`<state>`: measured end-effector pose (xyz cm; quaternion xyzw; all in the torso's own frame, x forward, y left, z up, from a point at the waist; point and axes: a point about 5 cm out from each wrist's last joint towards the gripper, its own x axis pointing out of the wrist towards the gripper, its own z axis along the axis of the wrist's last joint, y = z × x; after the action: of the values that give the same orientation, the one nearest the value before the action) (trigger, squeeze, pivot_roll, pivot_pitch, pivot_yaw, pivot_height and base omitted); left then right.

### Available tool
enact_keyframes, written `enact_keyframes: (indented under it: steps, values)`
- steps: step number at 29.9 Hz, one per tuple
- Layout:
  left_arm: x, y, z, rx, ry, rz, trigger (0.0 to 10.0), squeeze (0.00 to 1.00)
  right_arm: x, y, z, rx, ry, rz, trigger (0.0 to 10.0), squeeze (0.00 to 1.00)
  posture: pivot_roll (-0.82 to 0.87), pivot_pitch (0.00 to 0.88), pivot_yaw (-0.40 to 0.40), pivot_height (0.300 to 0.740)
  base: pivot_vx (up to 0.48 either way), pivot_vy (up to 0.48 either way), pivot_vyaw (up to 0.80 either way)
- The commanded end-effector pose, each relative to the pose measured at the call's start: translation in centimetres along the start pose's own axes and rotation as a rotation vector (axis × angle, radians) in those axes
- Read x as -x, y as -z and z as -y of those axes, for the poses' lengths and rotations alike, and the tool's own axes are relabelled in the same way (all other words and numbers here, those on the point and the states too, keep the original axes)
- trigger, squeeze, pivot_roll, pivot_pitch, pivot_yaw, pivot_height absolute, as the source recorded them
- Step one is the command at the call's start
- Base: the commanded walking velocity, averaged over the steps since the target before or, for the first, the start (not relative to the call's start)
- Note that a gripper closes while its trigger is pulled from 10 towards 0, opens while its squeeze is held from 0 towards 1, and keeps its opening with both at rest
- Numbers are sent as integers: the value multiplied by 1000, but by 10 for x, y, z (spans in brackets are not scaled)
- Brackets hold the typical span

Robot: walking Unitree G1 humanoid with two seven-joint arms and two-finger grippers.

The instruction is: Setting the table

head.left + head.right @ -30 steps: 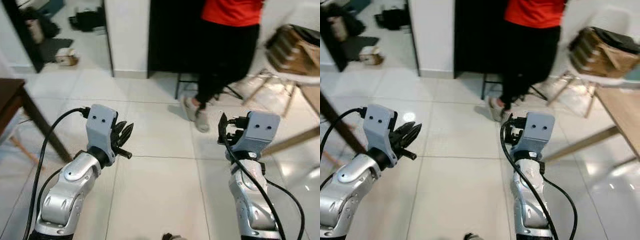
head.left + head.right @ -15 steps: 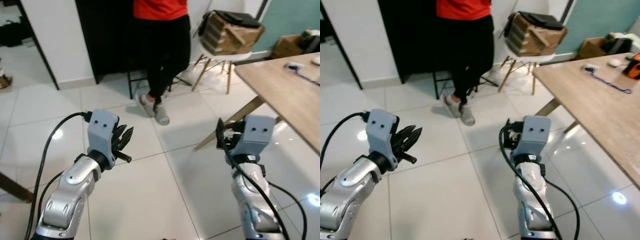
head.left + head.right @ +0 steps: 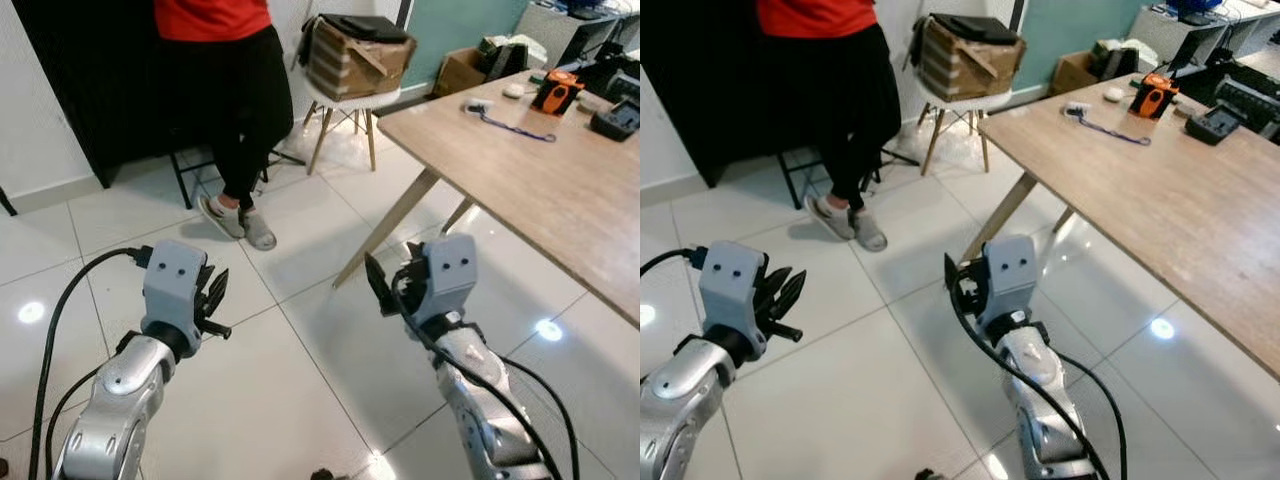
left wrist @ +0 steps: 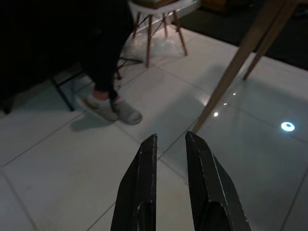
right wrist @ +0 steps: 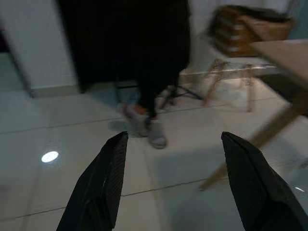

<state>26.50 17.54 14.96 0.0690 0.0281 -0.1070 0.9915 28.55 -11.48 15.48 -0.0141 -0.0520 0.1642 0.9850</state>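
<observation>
Listing from the robot's left: left gripper [image 4: 169, 144], raised over white floor tiles [image 3: 290, 400], fingers nearly together with a thin gap, nothing between them; silver left arm with black cable looping off the wrist housing. Behind and above, person in red top and black trousers [image 3: 225, 90], grey shoes [image 3: 240, 222] on the tiles, standing before a dark doorway beside a black stool frame [image 3: 185, 175]. Next, white chair with wooden legs [image 3: 345, 110] carrying a brown cardboard box [image 3: 355, 55] with a dark item on top. Centre-right, right gripper [image 5: 173, 183], held up over the tiles near the slanted table leg [image 3: 385, 225], fingers spread wide apart, released, gripping nothing. Right, wooden table [image 3: 540, 190], the task's surface, extending from the middle of the head views to the far right edge, well apart from both grippers; no tableware seen on its near part. On its far end: small white object with a blue cord [image 3: 500, 118], orange-and-black device [image 3: 553, 92], black case-like item [image 3: 615, 118] at the edge. Beyond the table, cardboard box [image 3: 460, 70] on the floor against a teal wall, clutter on it too small to identify. Bright light spots reflected in the glossy tiles.
</observation>
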Motion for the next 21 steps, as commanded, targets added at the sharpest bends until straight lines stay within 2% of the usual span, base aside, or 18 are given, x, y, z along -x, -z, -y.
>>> enact_keyframes:
  steps: [1, 8, 10, 21]
  values:
    - [1, 2, 0, -2, -3, -4, 10000, 0, 1, 4, 1, -13, -7, -12, 10000, 0, 14, 66, 30, 740, 0, 0, 0]
    - [1, 2, -1, -2, 1, -3, 10000, 0, 1, 5, -3, -26, -23, -16, 10000, 0, 16, 66, 35, 740, 0, 0, 0]
    - [0, 2, 0, -1, 3, -1, 10000, 0, 1, 5, -3, -30, -19, -13, 10000, 0, 15, 66, 35, 740, 0, 0, -800]
    - [-7, -3, 5, 29, 8, 20, 10000, 0, -1, 3, 0, -31, 23, 5, 10000, 0, 10, 66, 34, 740, 0, 0, 0]
